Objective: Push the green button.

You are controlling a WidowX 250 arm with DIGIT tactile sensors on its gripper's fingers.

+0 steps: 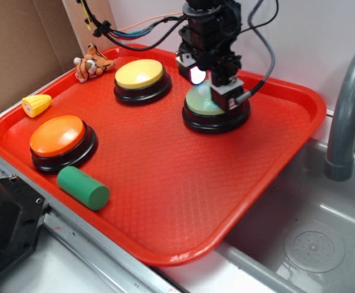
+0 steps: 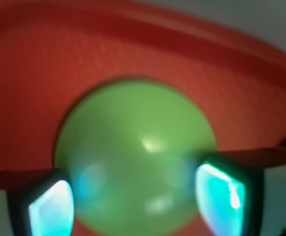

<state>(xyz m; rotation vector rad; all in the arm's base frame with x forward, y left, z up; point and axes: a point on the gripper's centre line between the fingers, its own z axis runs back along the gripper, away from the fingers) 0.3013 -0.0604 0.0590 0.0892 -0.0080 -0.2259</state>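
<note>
The green button (image 1: 203,104) is a pale green dome on a black round base, at the back right of the red tray (image 1: 165,177). My gripper (image 1: 209,85) hangs straight over it with its tips down at the dome; I cannot tell if they touch it. In the wrist view the green button (image 2: 133,152) fills the middle, blurred and very close. My gripper (image 2: 135,199) is open, with one fingertip (image 2: 52,209) at the left and the other at the right of the dome. Nothing is held.
A yellow button (image 1: 141,78) sits behind left, an orange button (image 1: 60,139) at the front left. A dark green cylinder (image 1: 83,187) lies near the tray's front edge. A toy tiger (image 1: 92,61) and a corn piece (image 1: 36,105) are at the left. A sink and grey faucet (image 1: 348,116) are to the right.
</note>
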